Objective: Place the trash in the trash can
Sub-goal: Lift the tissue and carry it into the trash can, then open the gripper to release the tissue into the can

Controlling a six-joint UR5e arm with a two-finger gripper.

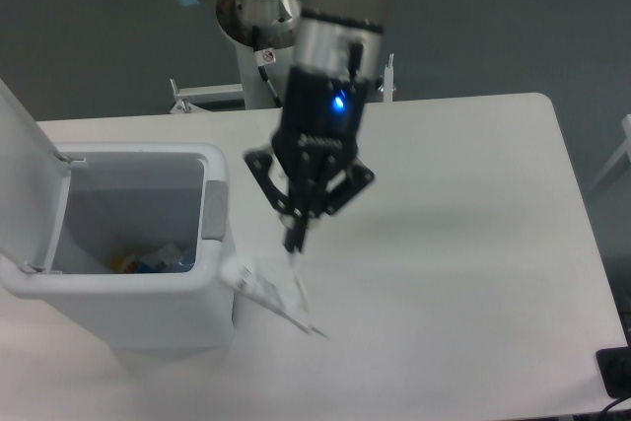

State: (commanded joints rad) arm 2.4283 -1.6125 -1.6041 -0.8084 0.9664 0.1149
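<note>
One piece of trash, the bottle (163, 259), is already lying inside the open trash can (215, 273). I am carrying the second — a crumpled wrapper (264, 288) — pinched in my claw (294, 244), dangling above the desk (463, 244) just beside the can's rim, not yet over it.

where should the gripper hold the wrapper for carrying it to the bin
By its top edge, from above at a slant, as now: the gripper pinches the upper tip of the wrapper, so it hangs limp below, clear of the table beside the trash can.
</note>
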